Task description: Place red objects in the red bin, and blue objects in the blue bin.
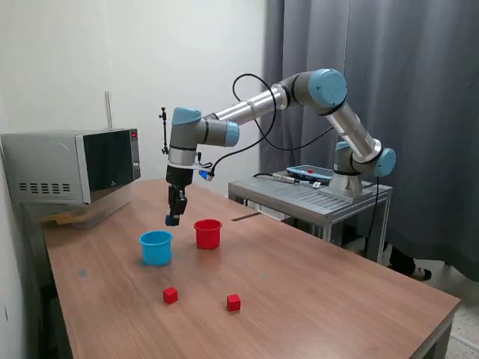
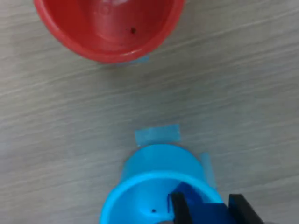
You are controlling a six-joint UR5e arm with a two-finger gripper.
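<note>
My gripper (image 1: 174, 217) hangs just above the light blue cup (image 1: 156, 247), toward its far rim. In the wrist view the gripper (image 2: 210, 211) is shut on a dark blue cube (image 2: 212, 215), held over the mouth of the light blue cup (image 2: 149, 186). I cannot tell if a second dark blue cube lies inside. The red cup (image 1: 207, 233) stands beside the blue cup, toward the exterior view's right, and looks empty in the wrist view (image 2: 107, 28). Two red cubes (image 1: 171, 295) (image 1: 233, 302) lie on the table nearer the front.
A microwave (image 1: 75, 164) stands at the back on the exterior view's left. A metal cart (image 1: 314, 196) carries the arm's base on the exterior view's right. Blue tape (image 2: 157, 134) marks the wooden table (image 1: 314, 299) between the cups.
</note>
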